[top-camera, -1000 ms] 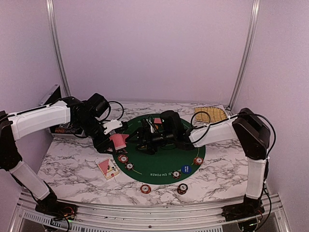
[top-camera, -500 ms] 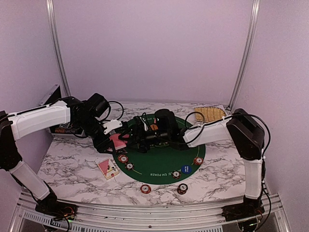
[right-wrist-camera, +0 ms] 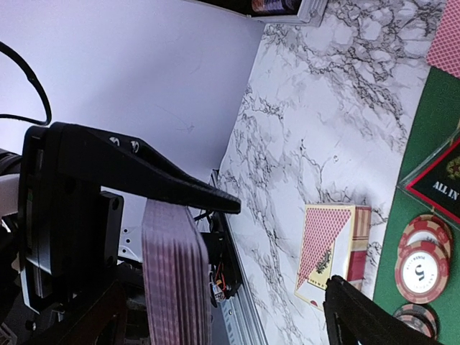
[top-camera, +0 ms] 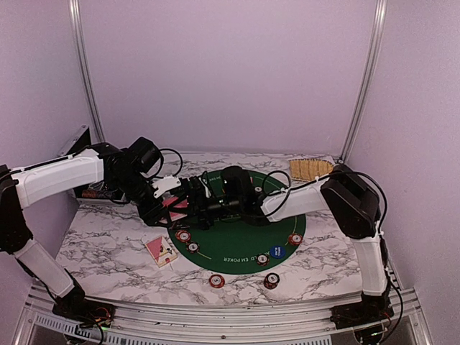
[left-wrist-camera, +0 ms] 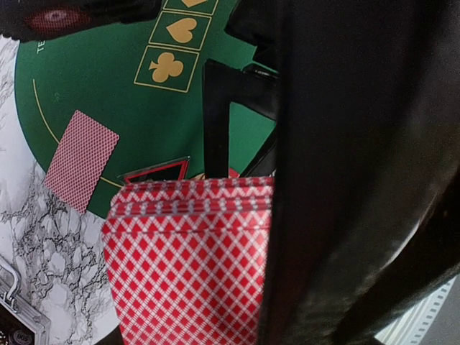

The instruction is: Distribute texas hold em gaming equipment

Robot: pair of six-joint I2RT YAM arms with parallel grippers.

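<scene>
Left wrist view: my left fingers (left-wrist-camera: 287, 237) are clamped on the deck of red-backed cards (left-wrist-camera: 187, 266), over the edge of the green mat (left-wrist-camera: 100, 79). My right fingers (top-camera: 189, 205) stand spread wide on either side of that deck (whether they touch it I cannot tell). One loose card (left-wrist-camera: 80, 159) lies at the mat's rim. Chip stacks (right-wrist-camera: 420, 262) sit near it, and a card box (right-wrist-camera: 323, 248) rests on the counter (right-wrist-camera: 302, 129).

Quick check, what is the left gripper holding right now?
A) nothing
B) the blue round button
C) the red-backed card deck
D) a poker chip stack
C: the left gripper is shut on the red-backed card deck, whose diamond-patterned back fills the left wrist view.
</scene>
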